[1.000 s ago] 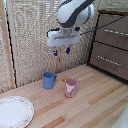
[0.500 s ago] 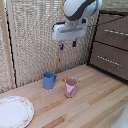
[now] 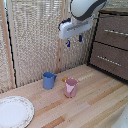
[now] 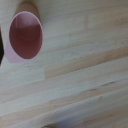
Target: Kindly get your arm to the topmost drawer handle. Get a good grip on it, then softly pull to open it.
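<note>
Pincer [image 3: 74, 41] position: we find it hanging in the air under the arm [image 3: 82, 11], well above the wooden table [image 3: 95, 107], with nothing between its two blue-tipped fingers [image 3: 68, 43]. We see a gap between the tips, so we record the jaws as parted and free of any load.

Toward the exterior view's right of the pincer stands the dark brown drawer unit [image 3: 111, 44]. We locate the drawer handle [image 3: 116, 32], a slim silvery bar, on the upper drawer front, a little above the level of the fingertips and well apart from them. A second bar [image 3: 108, 60] sits on the drawer front [image 3: 107, 62] below it, lower than the pincer.

Below the pincer, on the table, we note a pink cup [image 3: 70, 87] and, beside it toward the exterior view's left, a blue cup [image 3: 48, 80]. Farther left and nearer the camera lies a white plate [image 3: 14, 111].

In the wrist view we see the pink cup [image 4: 26, 37] from above, open mouth up, resting on the pale planks [image 4: 80, 75].
</note>
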Robot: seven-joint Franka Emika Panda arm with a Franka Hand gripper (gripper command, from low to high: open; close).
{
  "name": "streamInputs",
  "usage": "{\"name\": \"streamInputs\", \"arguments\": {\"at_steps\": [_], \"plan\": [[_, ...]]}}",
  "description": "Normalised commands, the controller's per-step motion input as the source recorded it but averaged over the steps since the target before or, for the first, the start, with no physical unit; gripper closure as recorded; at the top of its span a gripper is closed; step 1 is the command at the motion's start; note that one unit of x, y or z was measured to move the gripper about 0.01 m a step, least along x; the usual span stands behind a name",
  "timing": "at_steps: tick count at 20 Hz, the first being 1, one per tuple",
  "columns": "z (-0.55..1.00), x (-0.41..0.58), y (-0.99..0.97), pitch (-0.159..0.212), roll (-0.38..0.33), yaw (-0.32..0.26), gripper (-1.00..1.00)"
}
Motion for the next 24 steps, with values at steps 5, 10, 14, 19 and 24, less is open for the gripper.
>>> {"name": "streamInputs", "arguments": {"at_steps": [5,10,14,19,24], "plan": [[-0.17,0.027,-0.11,-0.059,-0.375,0.139,-1.0],[-0.18,0.089,-0.07,-0.032,-0.375,0.116,-1.0],[-0.14,0.158,-0.03,-0.021,-0.375,0.097,-1.0],[-0.01,0.138,0.0,-0.001,-0.375,0.101,-1.0],[0.09,0.077,0.0,0.0,-0.375,0.121,-1.0]]}}
